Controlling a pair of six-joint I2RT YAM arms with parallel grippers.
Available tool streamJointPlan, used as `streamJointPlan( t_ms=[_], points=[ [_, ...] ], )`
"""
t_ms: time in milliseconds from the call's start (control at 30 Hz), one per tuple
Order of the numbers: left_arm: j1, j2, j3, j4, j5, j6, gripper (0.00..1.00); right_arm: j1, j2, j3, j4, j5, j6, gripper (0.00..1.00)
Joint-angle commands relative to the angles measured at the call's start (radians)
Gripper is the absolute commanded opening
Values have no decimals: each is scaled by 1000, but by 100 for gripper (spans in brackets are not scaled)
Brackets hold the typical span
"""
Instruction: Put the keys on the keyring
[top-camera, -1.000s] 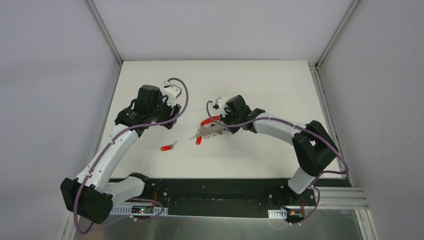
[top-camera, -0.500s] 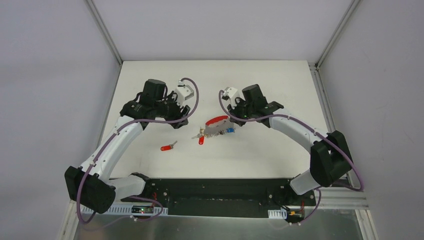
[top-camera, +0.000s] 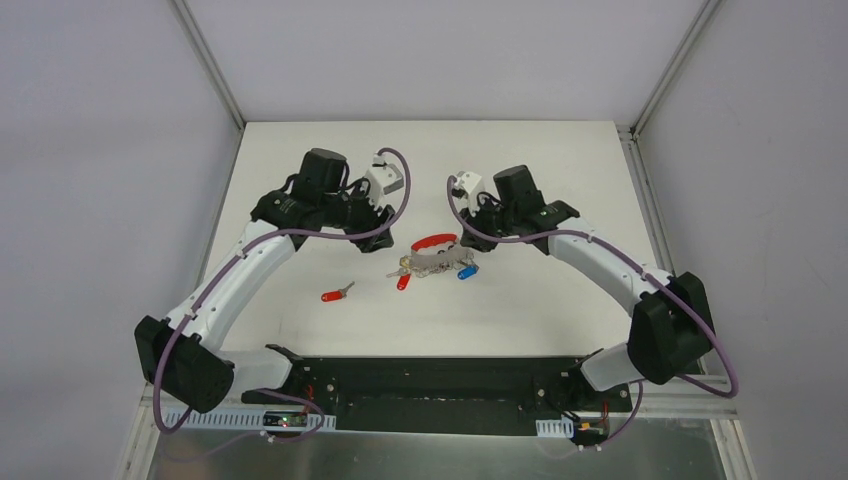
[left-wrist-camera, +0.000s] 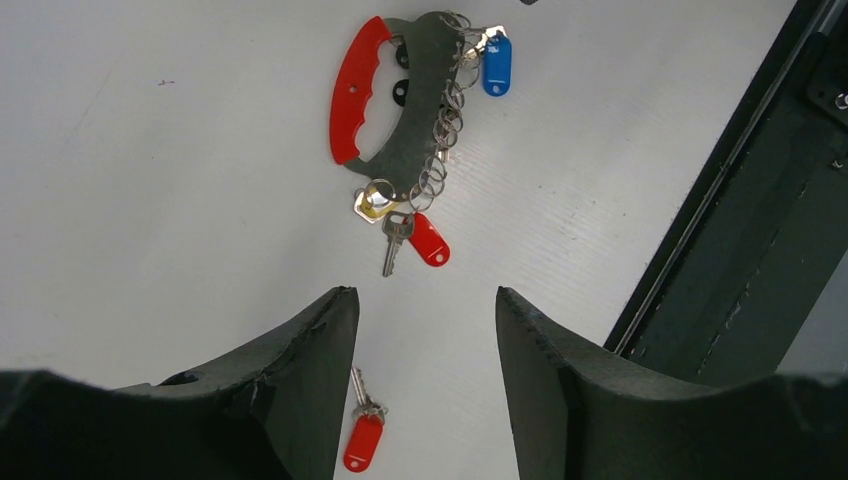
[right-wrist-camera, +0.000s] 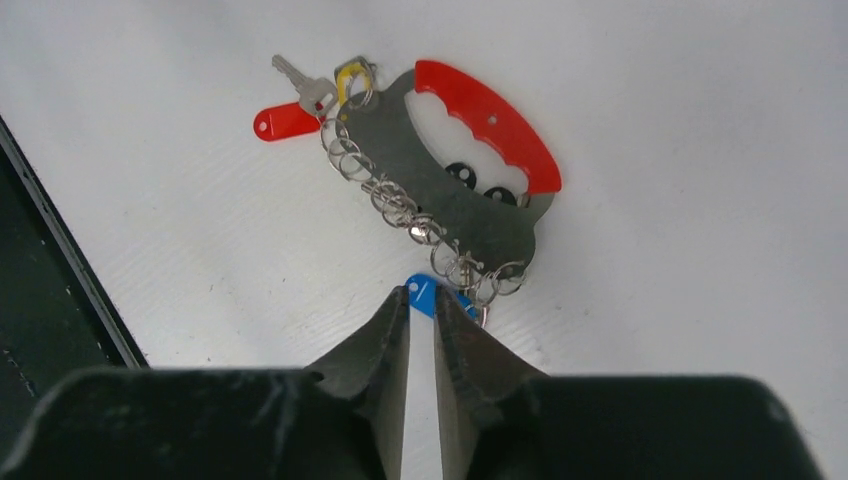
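The keyring lies flat on the white table: a grey plate with a red curved band and a row of metal rings. A blue tag and a red-tagged key hang from it. One loose red-headed key lies to its left, also in the left wrist view. My left gripper hovers open above the table, between the ring and that key. My right gripper hovers just behind the blue tag, jaws parted by a narrow gap, holding nothing.
A black rail runs along the table's near edge between the arm bases. Grey walls close in the table on three sides.
The right gripper shifted the keyring slightly right, left it on the table and parted its jaws. Both grippers rose, and the left one swung toward the middle.
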Motion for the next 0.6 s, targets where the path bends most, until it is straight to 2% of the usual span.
streamJointPlan(
  t_ms=[0, 100, 167, 567],
  points=[
    [-5, -78, -71, 37, -25, -10, 55, 9, 15, -66, -12, 69, 48, 22],
    [-3, -118, -114, 42, -82, -10, 56, 57, 49, -100, 9, 136, 77, 32],
    [0, -126, -113, 19, -119, -4, 57, 94, 66, -117, 31, 164, 89, 34],
    [9, -180, -152, -4, -172, -1, 57, 123, 245, -30, 32, 245, 141, 34]
  ],
)
